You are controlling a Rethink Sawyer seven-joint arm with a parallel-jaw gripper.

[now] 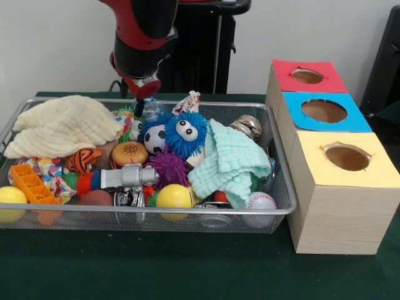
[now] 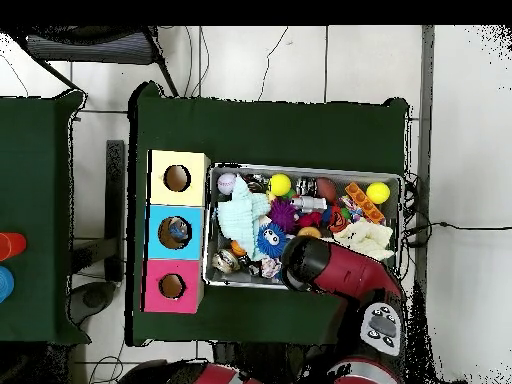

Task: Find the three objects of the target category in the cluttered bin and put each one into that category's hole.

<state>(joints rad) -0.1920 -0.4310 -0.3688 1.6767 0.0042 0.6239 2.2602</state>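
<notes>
The gripper hangs over the bin's far side, its grip state unreadable, right above a clear plastic piece by the blue fuzzy toy, so descend straight and pinch gently.

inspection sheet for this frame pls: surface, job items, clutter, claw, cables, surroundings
Surface: green cloth on the table, holding the wire tray and three joined boxes.
Job's things: red-topped hole at the far end of the box row, nothing seen in it; a clear plastic piece shows just under the claw; other clear pieces not made out.
Clutter: blue fuzzy toy, mint cloth, cream cloth, yellow ball, baseball, soccer ball.
Claw: low over the tray's far side; open or shut unclear.
Cables: thin cords on the floor.
Surroundings: second green table beside.
</notes>
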